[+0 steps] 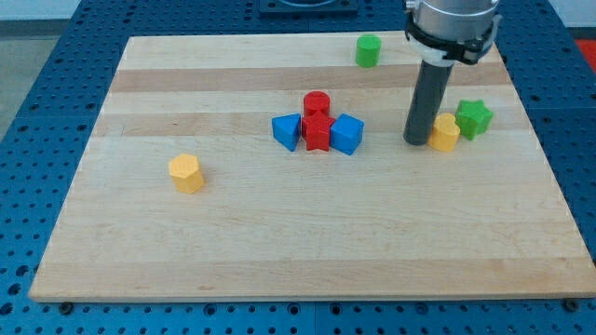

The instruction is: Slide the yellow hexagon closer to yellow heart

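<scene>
The yellow hexagon (186, 173) lies at the view's left on the wooden board (307, 251). The yellow heart (446, 133) lies at the view's right, touching the green star (474, 118) on its right. My tip (416, 141) stands just left of the yellow heart, touching or nearly touching it, and far to the right of the yellow hexagon.
A cluster sits mid-board: a red cylinder (317, 103), a red star-like block (318, 133), a blue triangular block (288, 130) on the left and a blue block (346, 134) on the right. A green cylinder (368, 50) stands near the top edge.
</scene>
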Available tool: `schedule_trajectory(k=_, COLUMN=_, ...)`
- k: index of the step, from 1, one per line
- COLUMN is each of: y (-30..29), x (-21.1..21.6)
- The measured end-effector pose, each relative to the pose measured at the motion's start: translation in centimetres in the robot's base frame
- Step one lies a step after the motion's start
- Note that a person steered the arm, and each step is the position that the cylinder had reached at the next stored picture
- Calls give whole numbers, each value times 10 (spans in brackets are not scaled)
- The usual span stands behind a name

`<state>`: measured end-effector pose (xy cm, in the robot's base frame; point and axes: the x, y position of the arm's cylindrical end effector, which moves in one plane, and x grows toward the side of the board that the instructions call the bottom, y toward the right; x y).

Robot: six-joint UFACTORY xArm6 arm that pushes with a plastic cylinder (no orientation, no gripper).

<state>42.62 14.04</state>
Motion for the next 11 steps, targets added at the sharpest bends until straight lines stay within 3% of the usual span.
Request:
schedule_trajectory(k=4, y=41, x=22)
schedule_trajectory(k=5, y=11, x=60)
schedule_trajectory(k=8, y=-141, x=108)
schedule_trajectory(k=11, y=-299, x=116)
